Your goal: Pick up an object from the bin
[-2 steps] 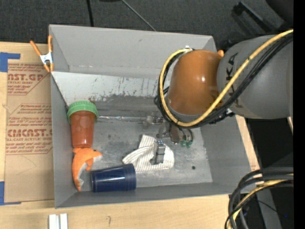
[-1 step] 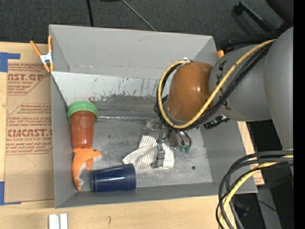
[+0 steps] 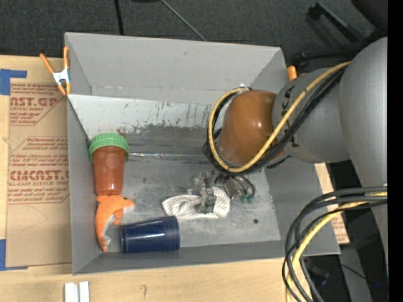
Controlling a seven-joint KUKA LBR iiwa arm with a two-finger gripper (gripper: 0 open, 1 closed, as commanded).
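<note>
Gripper point(image 3: 210, 197) placement indicates the grasp step: the tool sits low in the grey metal bin point(image 3: 170, 61), beneath the arm's orange wrist cover point(image 3: 249, 128), touching the right end of a white knotted cloth rope point(image 3: 187, 206). The rope lies on the bin floor, right of centre and close to the front edge (the lower one in the view). Whether the pincer is released or clenched cannot be told, as the tool is entangled with the rope's end. The next move probably calls for a firm closure on the knot, then a straight vertical lift, since limp cloth may slip or trail. A dark blue plastic cylinder point(image 3: 150, 234) lies on its side just left of the rope, against the front edge. A translucent orange bottle with a green cap point(image 3: 108, 165) lies along the left wall, and an orange toy figure point(image 3: 108, 218) sits in the front left corner. Both are well apart from the rope; only the blue cylinder is near enough to be disturbed.
</note>
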